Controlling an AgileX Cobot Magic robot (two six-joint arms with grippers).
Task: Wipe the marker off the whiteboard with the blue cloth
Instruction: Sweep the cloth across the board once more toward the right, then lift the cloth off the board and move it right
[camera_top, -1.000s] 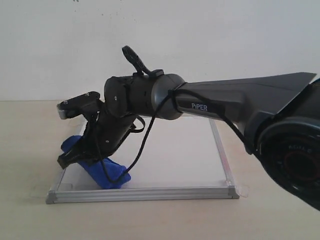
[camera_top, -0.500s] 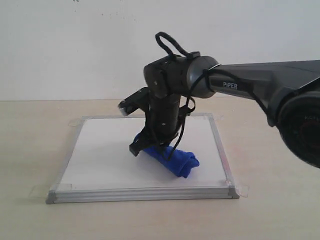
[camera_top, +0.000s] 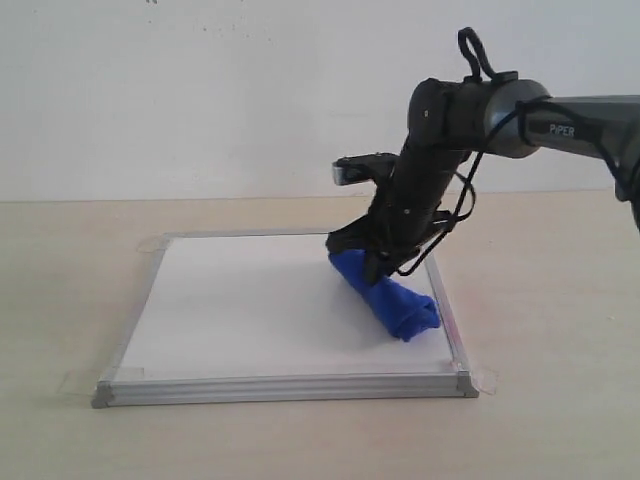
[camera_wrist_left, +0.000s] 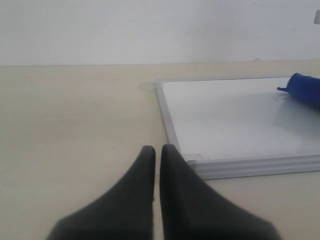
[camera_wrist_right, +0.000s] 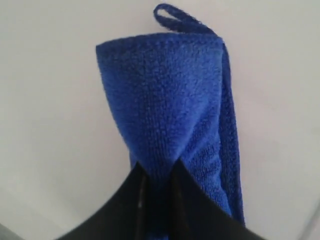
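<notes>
The table carries the whiteboard, which lies flat, its frame taped at the corners. My right arm reaches down over the board's right side. The blue cloth rests there as a rolled bundle, touching the white surface, its far end just beside the right rail. My right gripper is clamped on 1 end of that bundle; the right wrist view shows the pile pinched between both jaws. My left gripper has its jaws closed on nothing and sits high over the table off the board's left corner, well apart from the cloth. On the bare board I can find no red marker.

I judge that I am mid-wipe. To do it well, I should press the roll evenly so it drags flat, sweep in overlapping passes, turn short of the rail so the cloth does not snag, and hold my pinch firm.
</notes>
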